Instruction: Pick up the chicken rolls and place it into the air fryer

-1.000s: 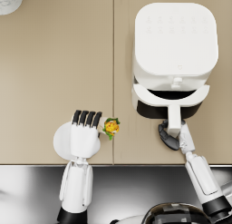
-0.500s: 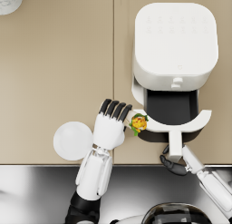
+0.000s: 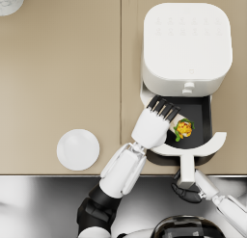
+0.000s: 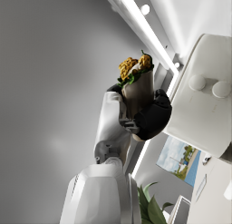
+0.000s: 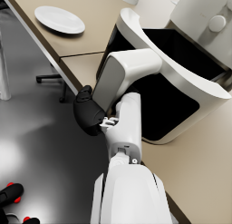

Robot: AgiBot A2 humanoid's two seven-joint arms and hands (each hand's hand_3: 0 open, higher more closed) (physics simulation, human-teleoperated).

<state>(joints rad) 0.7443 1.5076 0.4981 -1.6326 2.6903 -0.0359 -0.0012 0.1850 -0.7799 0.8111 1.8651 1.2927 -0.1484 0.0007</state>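
Yellow filling and green leaf show at the end of the chicken roll [image 3: 184, 128], which I see from the head view sitting over the dark inside of the pulled-out drawer [image 3: 202, 117] of the air fryer [image 3: 185, 42]. My left hand [image 3: 155, 122] has it: in the left wrist view the dark fingers [image 4: 154, 114] are wrapped round the brown wrap [image 4: 138, 89], with the filling end sticking out past them. From above, that hand reaches across the drawer's curved white front rim [image 3: 214, 144], fingers pointing toward the fryer body, the roll just beside them on the drawer side. I cannot tell whether the roll touches the drawer floor.

My right hand [image 5: 89, 112] is closed round the white drawer handle [image 5: 122, 75] in the right wrist view, the dark fingers clamped at the handle's outer end; in the head view it appears below the surface edge, under the handle [image 3: 185, 170].

The white fryer body stands on the tan surface [image 3: 62, 78] with its drawer open toward me. A round white plate [image 3: 78, 149] lies on the surface well apart to the left of the drawer, near the front edge. A pale round container [image 3: 9, 1] is partly visible in the far left corner
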